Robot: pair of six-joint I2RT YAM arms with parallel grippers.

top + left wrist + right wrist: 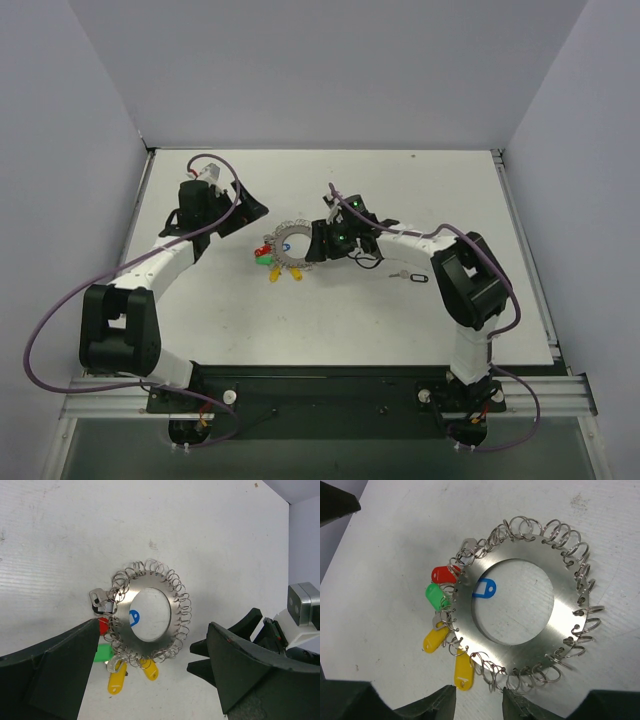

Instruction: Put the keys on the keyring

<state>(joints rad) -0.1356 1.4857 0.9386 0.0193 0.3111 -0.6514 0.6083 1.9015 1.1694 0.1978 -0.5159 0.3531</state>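
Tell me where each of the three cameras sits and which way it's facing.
Top external: above and behind the bases, looking down on the table; left arm, right arm visible.
Left wrist: on the left arm, looking down at the keyring; left fingers at both lower corners.
Right wrist: on the right arm, close above the keyring; right fingers along the bottom edge.
Shared: all three show the keyring and coloured keys.

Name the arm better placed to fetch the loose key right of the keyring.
Right. The loose key lies beside the right arm, close behind the right gripper. The left gripper, though open, sits beyond the keyring, on the far side.
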